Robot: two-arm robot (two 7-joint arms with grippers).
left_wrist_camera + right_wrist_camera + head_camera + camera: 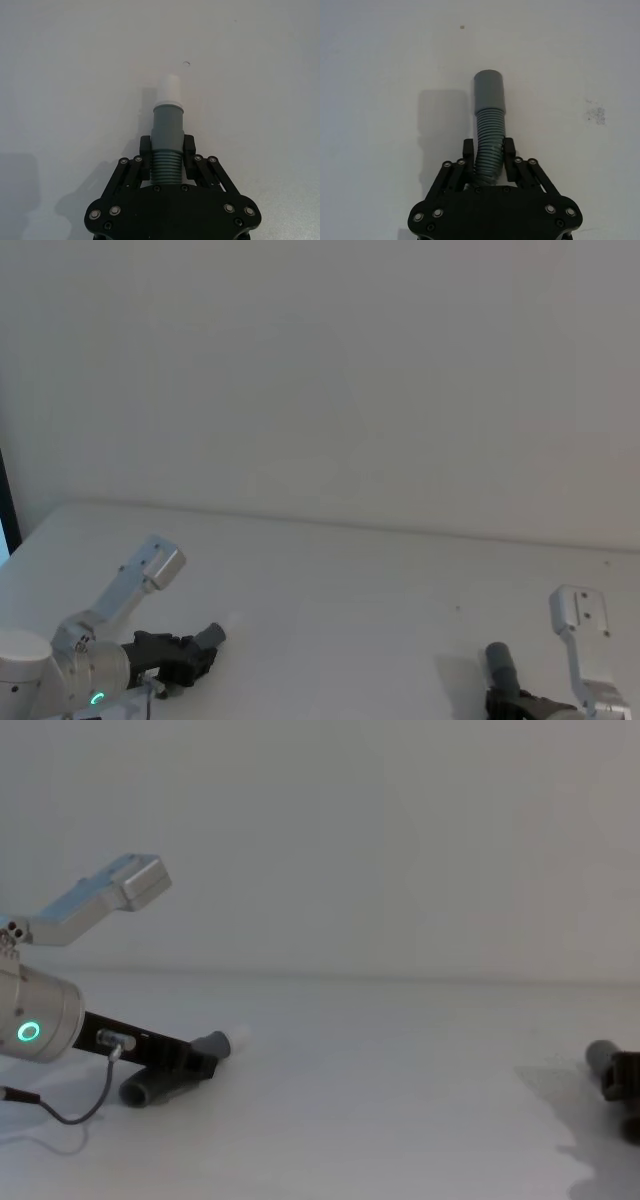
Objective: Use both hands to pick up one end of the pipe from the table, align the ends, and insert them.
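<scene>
At left tool (167,146): closed down onto left hose piece (166,167), gripping the ribs right behind narrow cuff (168,127). Straight ahead of the fingertips: cuff, then white tip (169,90), pointing away along the tool axis. Below and behind the tool in chest view: loose tail (150,1090) of that hose, drooping toward table (350,580). Looks to be resting on it; can't confirm contact. Thin cable (70,1112) looping off behind the tool, not part of the job.

At right tool (488,148): still closing on right hose piece (489,132), but further back on the ribs. Leaves a bendy ribbed stretch between fingertips and socket cuff (489,90), slightly curved before the cuff. Shadow (445,115) offset on the table alongside, mostly the tool's; hose piece still lying on the table.

Left tool to right tool: well apart, bare table between. Not yet aligned or mated.

Handling, as a guess:
- Light, no load issue.
- Ribbed section: soft, springy, prone to flex and droop.
- Cuffs: stiff, smooth, probably slippery under ridged jaws.
- Best gripped on the ribs hard up against the cuff, as on the left; good keying for the jaws there.
- Right grip riskier: socket free to wobble or deflect under push. Would grip closer to the cuff, or go in slow and square.
- Narrow white tip: close axial alignment needed. Off-axis push likely to buckle the hose rather than seat it.
</scene>
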